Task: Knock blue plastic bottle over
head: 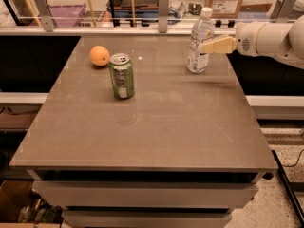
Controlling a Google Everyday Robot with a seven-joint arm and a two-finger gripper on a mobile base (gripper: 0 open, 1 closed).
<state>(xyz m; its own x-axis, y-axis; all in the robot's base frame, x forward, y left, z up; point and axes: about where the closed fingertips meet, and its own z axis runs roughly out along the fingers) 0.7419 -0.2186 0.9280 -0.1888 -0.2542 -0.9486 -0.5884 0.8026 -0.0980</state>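
The blue plastic bottle is a clear, faintly bluish water bottle with a white cap and white label. It stands upright near the far right edge of the grey table. My gripper reaches in from the right on a white arm. Its tan fingertips overlap the bottle's right side in view at about mid height.
A green drink can stands upright at the table's left middle. An orange lies behind it to the left. A glass rail with metal posts runs along the table's far edge, with boxes and a purple bin beyond.
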